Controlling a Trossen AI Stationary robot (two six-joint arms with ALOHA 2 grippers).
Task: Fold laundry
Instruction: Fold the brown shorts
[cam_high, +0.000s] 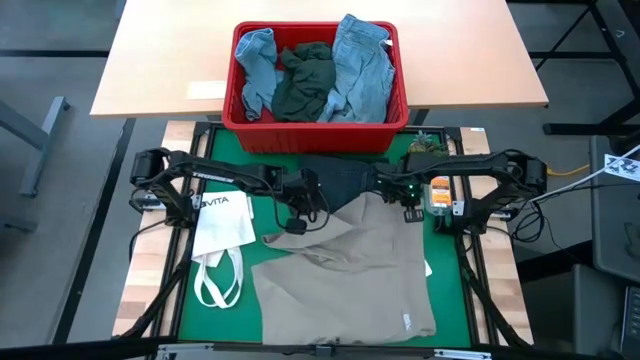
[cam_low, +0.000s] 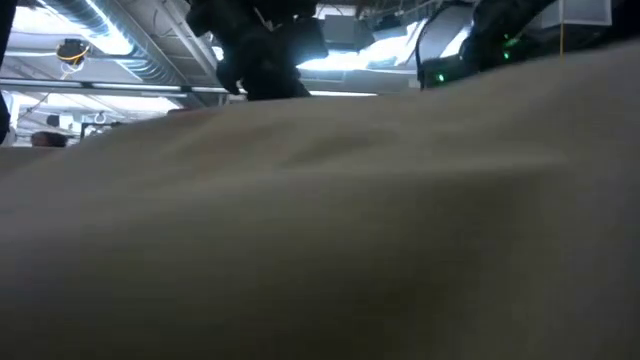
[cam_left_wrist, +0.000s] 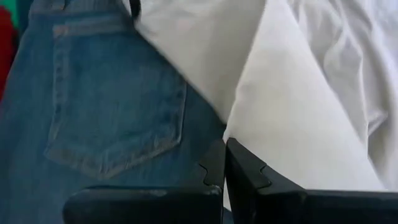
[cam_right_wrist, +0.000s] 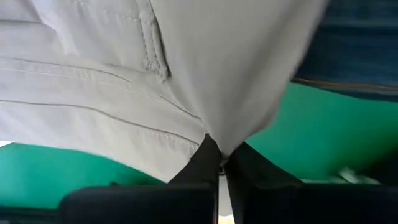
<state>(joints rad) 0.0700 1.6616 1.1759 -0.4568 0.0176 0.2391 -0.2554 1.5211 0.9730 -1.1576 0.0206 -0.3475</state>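
Beige trousers (cam_high: 345, 270) fill the low view; right gripper (cam_right_wrist: 219, 163) pinches their edge, left gripper (cam_left_wrist: 224, 165) is closed on the cloth; lift both evenly, keeping fabric taut.

The khaki piece (cam_high: 345, 270) is plain beige with pale stitched seams. The jeans (cam_left_wrist: 106, 106) under it are blue denim with tan stitching. The mat (cam_high: 200, 310) is green. The bin (cam_high: 315, 132) is red, holding light blue denim (cam_high: 362, 65) and a dark green-grey piece (cam_high: 305, 80). The tote (cam_high: 222, 225) is white with black lettering. The surface (cam_high: 160, 50) behind is pale wood.
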